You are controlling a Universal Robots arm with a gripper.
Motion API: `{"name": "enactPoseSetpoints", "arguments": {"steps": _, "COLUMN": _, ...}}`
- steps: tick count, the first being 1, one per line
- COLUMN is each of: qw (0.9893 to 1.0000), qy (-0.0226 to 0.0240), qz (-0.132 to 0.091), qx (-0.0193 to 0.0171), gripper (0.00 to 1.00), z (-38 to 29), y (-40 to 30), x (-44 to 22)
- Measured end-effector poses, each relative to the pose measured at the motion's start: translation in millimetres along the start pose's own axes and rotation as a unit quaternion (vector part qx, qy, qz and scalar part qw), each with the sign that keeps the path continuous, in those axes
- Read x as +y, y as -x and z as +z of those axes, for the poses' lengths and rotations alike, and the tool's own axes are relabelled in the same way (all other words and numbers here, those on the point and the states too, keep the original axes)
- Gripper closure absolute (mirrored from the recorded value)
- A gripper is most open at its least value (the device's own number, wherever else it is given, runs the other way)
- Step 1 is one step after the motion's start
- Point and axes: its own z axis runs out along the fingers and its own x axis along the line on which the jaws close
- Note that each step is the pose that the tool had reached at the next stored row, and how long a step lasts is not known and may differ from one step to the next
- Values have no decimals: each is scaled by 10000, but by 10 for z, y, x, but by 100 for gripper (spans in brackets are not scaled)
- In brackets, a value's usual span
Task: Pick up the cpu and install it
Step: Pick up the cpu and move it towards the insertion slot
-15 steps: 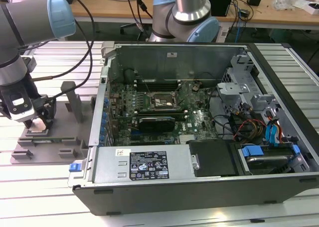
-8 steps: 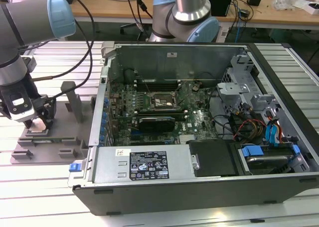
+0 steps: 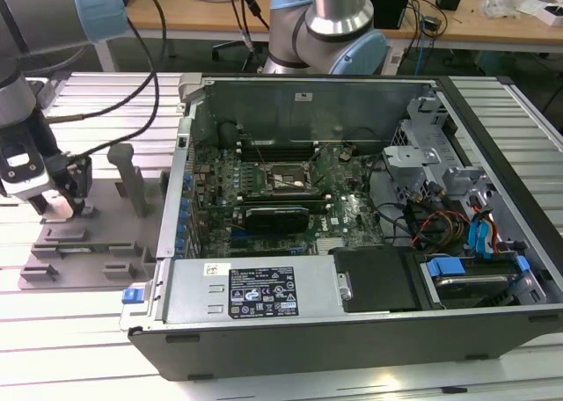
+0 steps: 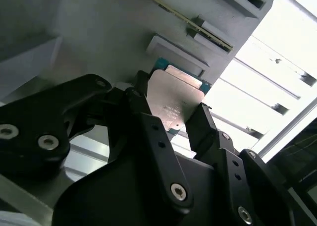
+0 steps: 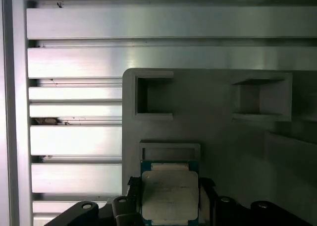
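Fingers are pinched narrow on two opposite edges of the cpu, down at the grey fixture, roughly 9 o'clock in the exterior view. I reckon the pickup wants the gripper level and the grip even, so the chip can't tilt or slip.

cpu: matt silver top, teal-green rim | hand: black | fixture: plain grey | surface: silver, ribbed in parallel bands | computer case: dark grey | label: white-and-black | motherboard: green | case latch: bright blue | arm joint caps: pale blue
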Motion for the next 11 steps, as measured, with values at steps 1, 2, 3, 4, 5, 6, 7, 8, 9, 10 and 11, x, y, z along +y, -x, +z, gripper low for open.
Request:
{"name": "enactPoseSetpoints", "arguments": {"steps": 1, "qw": 10000, "qy": 0, "qz": 0, "qx": 0, "gripper": 45, "z": -44, "y": -1, "x": -1}}
{"name": "enactPoseSetpoints", "arguments": {"steps": 2, "qw": 10000, "qy": 0, "qz": 0, "qx": 0, "gripper": 45, "z": -123, "y": -2, "x": -2}}
{"name": "enactPoseSetpoints", "arguments": {"steps": 3, "qw": 10000, "qy": -2, "qz": 0, "qx": 0, "gripper": 45, "z": -199, "y": -3, "x": -3}}
{"name": "enactPoseSetpoints", "arguments": {"steps": 4, "qw": 10000, "qy": -2, "qz": 0, "qx": 0, "gripper": 45, "z": -246, "y": -3, "x": -4}}
{"name": "enactPoseSetpoints", "arguments": {"steps": 5, "qw": 10000, "qy": -3, "qz": 0, "qx": 0, "gripper": 45, "z": -294, "y": -4, "x": -5}}
{"name": "enactPoseSetpoints", "arguments": {"steps": 6, "qw": 10000, "qy": -5, "qz": 0, "qx": 0, "gripper": 45, "z": -338, "y": -5, "x": -6}}
{"name": "enactPoseSetpoints", "arguments": {"steps": 7, "qw": 10000, "qy": -8, "qz": 0, "qx": 0, "gripper": 45, "z": -382, "y": -6, "x": -6}}
{"name": "enactPoseSetpoints", "arguments": {"steps": 8, "qw": 10000, "qy": -13, "qz": 1, "qx": 0, "gripper": 45, "z": -471, "y": -7, "x": -7}}
{"name": "enactPoseSetpoints", "arguments": {"steps": 9, "qw": 10000, "qy": -23, "qz": 0, "qx": 0, "gripper": 45, "z": -599, "y": -9, "x": -9}}
{"name": "enactPoseSetpoints", "arguments": {"steps": 10, "qw": 10000, "qy": -33, "qz": 1, "qx": 0, "gripper": 45, "z": -703, "y": -10, "x": -10}}
{"name": "enactPoseSetpoints", "arguments": {"steps": 11, "qw": 10000, "qy": -47, "qz": 1, "qx": 0, "gripper": 45, "z": -817, "y": -12, "x": -13}}
